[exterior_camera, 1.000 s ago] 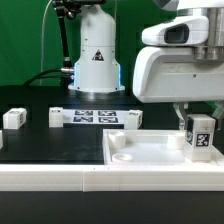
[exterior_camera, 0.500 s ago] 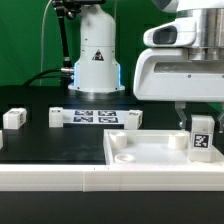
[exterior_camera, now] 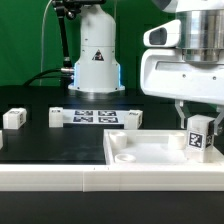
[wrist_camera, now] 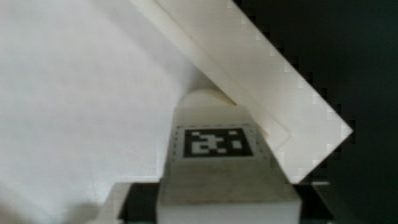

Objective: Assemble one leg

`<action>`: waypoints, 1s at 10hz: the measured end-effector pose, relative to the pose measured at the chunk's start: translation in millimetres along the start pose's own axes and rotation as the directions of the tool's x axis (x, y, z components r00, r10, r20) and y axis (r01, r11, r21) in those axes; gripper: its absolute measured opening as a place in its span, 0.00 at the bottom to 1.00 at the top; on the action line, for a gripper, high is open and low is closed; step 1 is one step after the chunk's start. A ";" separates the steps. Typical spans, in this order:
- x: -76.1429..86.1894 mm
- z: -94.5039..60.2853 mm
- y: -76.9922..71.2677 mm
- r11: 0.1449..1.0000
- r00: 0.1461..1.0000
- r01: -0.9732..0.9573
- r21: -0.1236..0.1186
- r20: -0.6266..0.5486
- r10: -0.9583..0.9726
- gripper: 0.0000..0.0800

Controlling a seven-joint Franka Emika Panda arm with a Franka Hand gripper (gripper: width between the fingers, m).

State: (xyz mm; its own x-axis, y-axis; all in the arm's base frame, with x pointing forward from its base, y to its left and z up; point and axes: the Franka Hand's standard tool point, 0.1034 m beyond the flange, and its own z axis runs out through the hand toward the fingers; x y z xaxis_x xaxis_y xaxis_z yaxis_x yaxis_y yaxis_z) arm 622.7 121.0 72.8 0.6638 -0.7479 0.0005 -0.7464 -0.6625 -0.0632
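Observation:
My gripper is shut on the leg, a small white post with a black-and-white tag, and holds it upright over the right corner of the large flat white panel. In the wrist view the leg fills the space between my dark fingers, with the panel below it. Whether the leg's foot touches the panel is hidden.
The marker board lies mid-table on the black surface. A second small white tagged post stands at the exterior view's left. The robot's base rises behind. The panel has a round socket near its left corner.
My gripper with the leg has turned in place and the leg is still upright. Nothing else has moved.

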 end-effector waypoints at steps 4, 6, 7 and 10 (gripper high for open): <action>-2.2 0.2 -1.3 0.891 0.891 -0.454 0.005 -0.019 0.454 0.36; -1.7 0.3 -1.7 0.882 0.882 -0.471 0.011 -0.007 0.471 0.38; -2.1 0.4 -1.9 0.887 0.887 -0.461 0.011 -0.007 0.461 0.38; 0.3 -0.2 -0.6 0.963 0.963 -0.271 0.006 -0.006 0.271 0.77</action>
State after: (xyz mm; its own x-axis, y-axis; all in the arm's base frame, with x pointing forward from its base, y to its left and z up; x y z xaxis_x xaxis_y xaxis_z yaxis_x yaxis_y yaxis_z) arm 623.3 121.1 73.0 0.4366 -0.8996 -0.0105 -0.8979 -0.4350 -0.0668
